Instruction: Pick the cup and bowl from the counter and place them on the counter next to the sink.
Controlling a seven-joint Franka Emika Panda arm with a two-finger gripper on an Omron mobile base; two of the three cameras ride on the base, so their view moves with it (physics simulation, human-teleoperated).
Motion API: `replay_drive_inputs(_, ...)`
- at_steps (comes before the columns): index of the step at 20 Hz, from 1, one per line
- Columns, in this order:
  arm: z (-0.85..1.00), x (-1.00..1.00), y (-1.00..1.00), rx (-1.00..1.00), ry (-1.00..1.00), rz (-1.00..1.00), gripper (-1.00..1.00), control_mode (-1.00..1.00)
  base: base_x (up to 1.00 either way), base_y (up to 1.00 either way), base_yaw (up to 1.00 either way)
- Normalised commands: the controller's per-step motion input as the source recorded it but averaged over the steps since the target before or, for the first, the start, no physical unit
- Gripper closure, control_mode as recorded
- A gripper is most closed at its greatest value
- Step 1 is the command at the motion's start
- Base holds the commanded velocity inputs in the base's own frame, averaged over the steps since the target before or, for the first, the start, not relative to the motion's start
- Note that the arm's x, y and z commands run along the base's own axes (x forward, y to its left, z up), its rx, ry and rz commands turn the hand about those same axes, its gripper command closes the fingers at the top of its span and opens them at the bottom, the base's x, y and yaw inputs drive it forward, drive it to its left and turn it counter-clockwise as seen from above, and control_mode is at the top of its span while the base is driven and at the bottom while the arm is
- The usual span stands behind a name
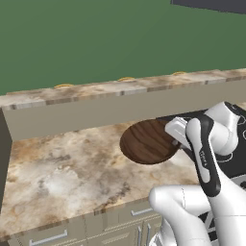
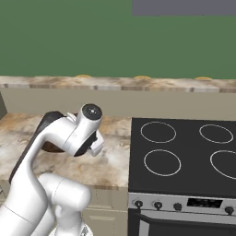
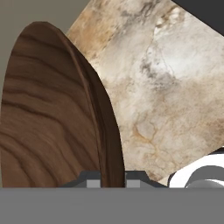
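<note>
The wide dark brown wood-grain bowl (image 1: 148, 142) is over the marbled counter (image 1: 62, 163), just left of the stovetop. My gripper (image 1: 174, 140) is at its right rim. In the hand view the bowl (image 3: 48, 118) stands edge-on and its rim passes between the two fingertips of the gripper (image 3: 112, 181), which is shut on it. Whether the bowl still touches the counter (image 3: 175, 96) I cannot tell. From the right base view the arm hides most of the bowl (image 2: 51, 148). The cup and the sink are out of view.
A black glass stovetop (image 2: 184, 156) with several burner rings lies right of the bowl. A raised beige ledge (image 1: 96, 103) with a marbled top runs along the back of the counter. Broad counter surface stretches to the left (image 1: 43, 178).
</note>
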Motion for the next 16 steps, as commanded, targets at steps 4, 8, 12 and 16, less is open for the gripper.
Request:
replay_drive_inputs(4,0.0,-0.01,0.02,0.0,0.0,0.0,1.0,-1.0,0.0,0.0,0.0)
replay_drive_inputs(8,0.0,0.0,0.0,0.0,0.0,0.0,1.0,-1.0,0.0,0.0,0.0)
replay_drive_inputs(12,0.0,0.0,0.0,0.0,0.0,0.0,1.0,-1.0,0.0,0.0,0.0)
replay_drive_inputs(16,0.0,0.0,0.0,0.0,0.0,0.0,1.0,-1.0,0.0,0.0,0.0)
